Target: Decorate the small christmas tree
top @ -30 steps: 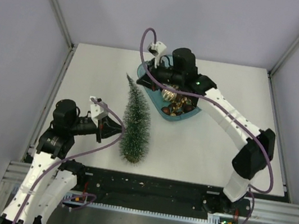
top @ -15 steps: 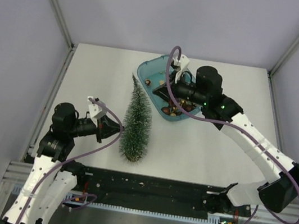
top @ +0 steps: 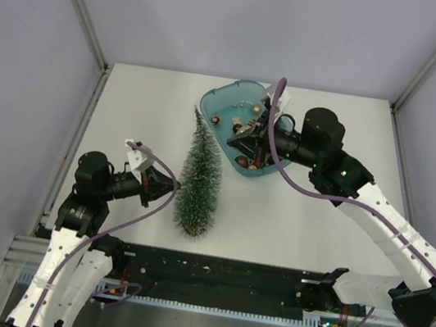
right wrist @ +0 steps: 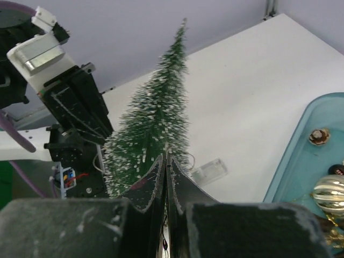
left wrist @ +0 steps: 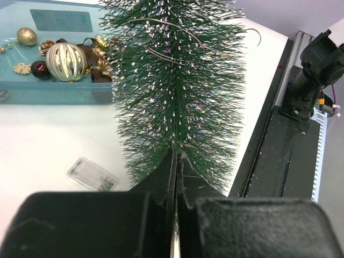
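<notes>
Right arm's drawn back since a second ago: it was reaching close to the treetop, and now the right gripper [top: 241, 139] is farther off, still aimed at the tree. Closest to us, the left gripper [top: 170, 193] sits left of the small christmas tree [top: 198, 181], fingers pressed together, tips in the middle bristles. The tree stands upright on the table [top: 292, 217], a slim cone of stiff dark green bristles tipped white. Beyond it sits the teal plastic tray [top: 211, 100] with shiny bits and a ribbed gold ball [left wrist: 66, 61]. The right fingers are pressed together too, and we can't tell if they're pinching anything. We reckon we're on fetching an ornament, so next up is opening wide and a gentle pinch on something small and slick.
</notes>
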Controlling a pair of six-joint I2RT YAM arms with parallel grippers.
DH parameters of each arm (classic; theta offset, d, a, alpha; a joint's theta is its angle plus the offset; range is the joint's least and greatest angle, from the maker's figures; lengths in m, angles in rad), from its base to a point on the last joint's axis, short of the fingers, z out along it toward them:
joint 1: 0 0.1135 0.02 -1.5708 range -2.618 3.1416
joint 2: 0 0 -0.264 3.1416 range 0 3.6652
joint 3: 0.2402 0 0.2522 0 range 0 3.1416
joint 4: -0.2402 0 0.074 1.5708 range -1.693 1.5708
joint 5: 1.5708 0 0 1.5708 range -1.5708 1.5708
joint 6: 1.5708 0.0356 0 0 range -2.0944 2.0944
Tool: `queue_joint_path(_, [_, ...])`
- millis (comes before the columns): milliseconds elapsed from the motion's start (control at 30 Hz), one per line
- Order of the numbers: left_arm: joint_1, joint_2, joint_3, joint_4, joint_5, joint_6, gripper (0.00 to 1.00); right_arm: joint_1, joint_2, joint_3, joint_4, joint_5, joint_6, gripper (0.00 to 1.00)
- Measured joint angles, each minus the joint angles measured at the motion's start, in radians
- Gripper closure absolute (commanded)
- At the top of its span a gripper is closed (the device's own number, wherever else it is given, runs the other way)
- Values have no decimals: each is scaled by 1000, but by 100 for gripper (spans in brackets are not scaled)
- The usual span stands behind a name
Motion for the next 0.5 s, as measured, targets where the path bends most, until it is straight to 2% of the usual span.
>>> queue_joint_path(233, [3, 0, 0, 13, -3, -8, 100, 118, 16, 0, 7, -6, 13, 100])
queue_joint_path(500, [4, 5, 0, 26, -7, -12, 100, 187, 26, 5, 16, 3, 27, 100])
